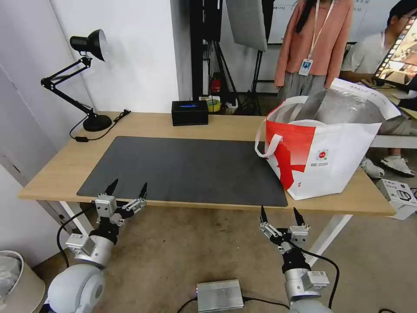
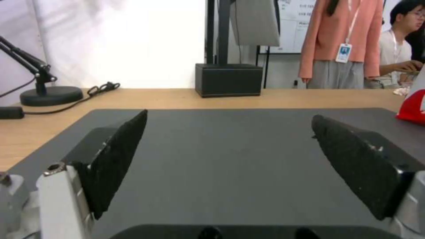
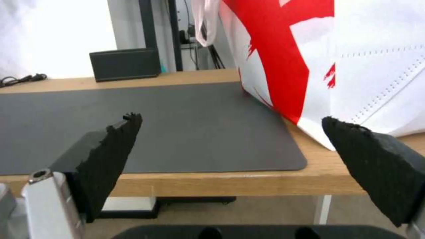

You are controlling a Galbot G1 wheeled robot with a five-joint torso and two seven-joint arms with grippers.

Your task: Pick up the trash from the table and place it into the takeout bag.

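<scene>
Standing at the near edge of a light wooden table (image 1: pixel 217 126), the robot holds both arms low in front of it. The left gripper (image 1: pixel 127 188) hovers just over the near left corner of a large dark grey mat (image 1: pixel 182 169), its two black fingers (image 2: pixel 119 156) spread wide with nothing between them. The right gripper (image 1: pixel 280 215) hangs just short of the table's front edge, near the mat's right corner, and its fingers (image 3: pixel 111 156) are likewise wide apart and empty.

The takeout bag (image 1: pixel 325 152) stands upright on the right end of the table, its base partly on the mat. It is white with a red graphic and a small round red logo, white loop handles and a silver lining showing at its open mouth.

A black rectangular box (image 1: pixel 190 112) sits at the far edge of the table, and a black desk lamp (image 1: pixel 89 78) stands at the far left corner with its cord trailing across the wood.
</scene>
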